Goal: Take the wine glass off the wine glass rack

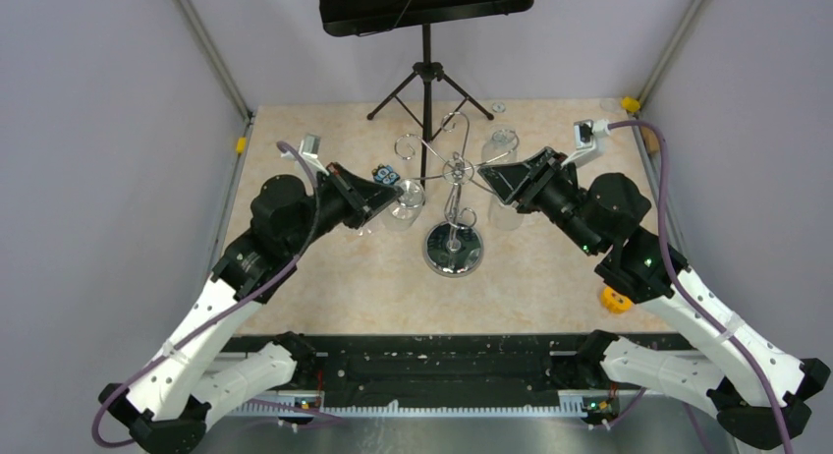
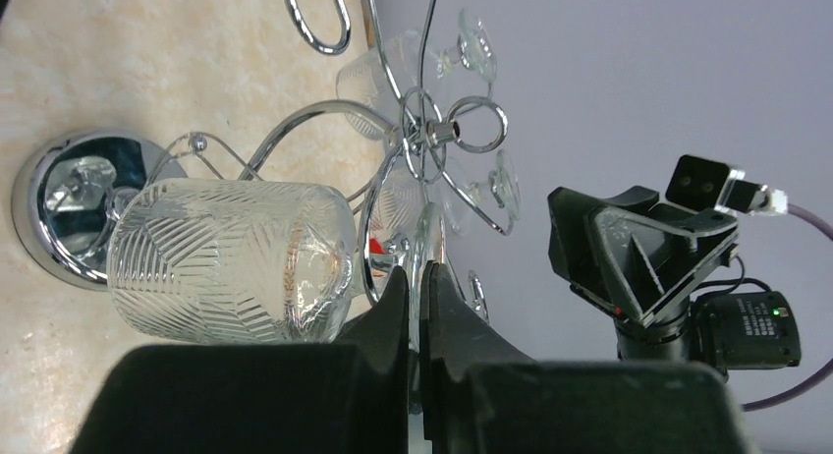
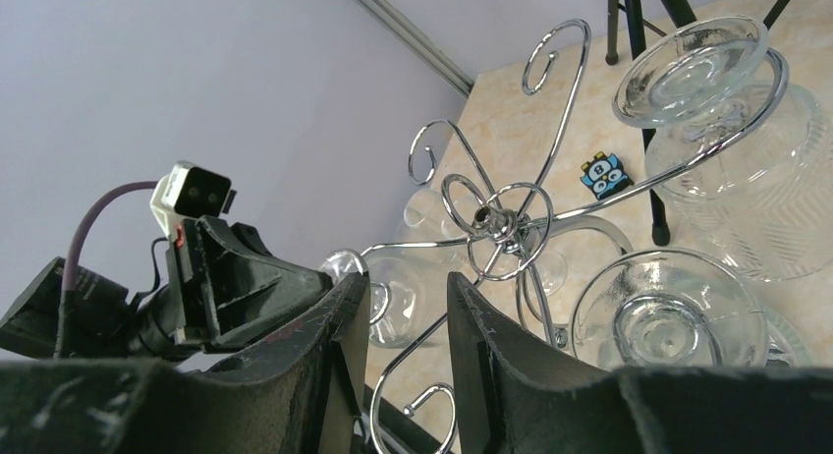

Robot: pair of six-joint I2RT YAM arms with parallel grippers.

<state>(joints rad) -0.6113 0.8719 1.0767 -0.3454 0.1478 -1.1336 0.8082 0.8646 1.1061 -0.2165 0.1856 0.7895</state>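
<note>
Setup: chrome wine glass rack (image 1: 453, 248) stands mid-bench (image 1: 324, 277), round mirror base down, central post upright, curled hook arms spread from the hub. Black music stand (image 1: 424, 71) stands behind it at the far edge.

Wine glass (image 2: 231, 262): cut-pattern bowl, hanging upside down from a hook arm on the rack's left side. In the top view it sits just left of the post, bowl above the bench.

Left hand (image 2: 417, 277): fingers pressed almost together, only a thin slot between them. Tips sit at the stem end of the wine glass, right at its foot. Whether the stem lies inside the slot I cannot tell; the fingertips hide it.

Right hand (image 3: 408, 287): fingers spread, nothing pinched. It is level with the rack's upper part on the right side, and a curled wire end shows in the gap between the fingers without touching either one.

Other glasses: more glasses hang on the rack. One patterned glass (image 3: 727, 159) hangs far right with its foot seated in a hook loop; a second glass (image 3: 668, 321) hangs nearer, its foot seen face-on.

A small blue figure (image 3: 604, 174) lies on the bench left of the rack, near the left hand. A yellow object (image 1: 616, 299) lies by the right arm.
</note>
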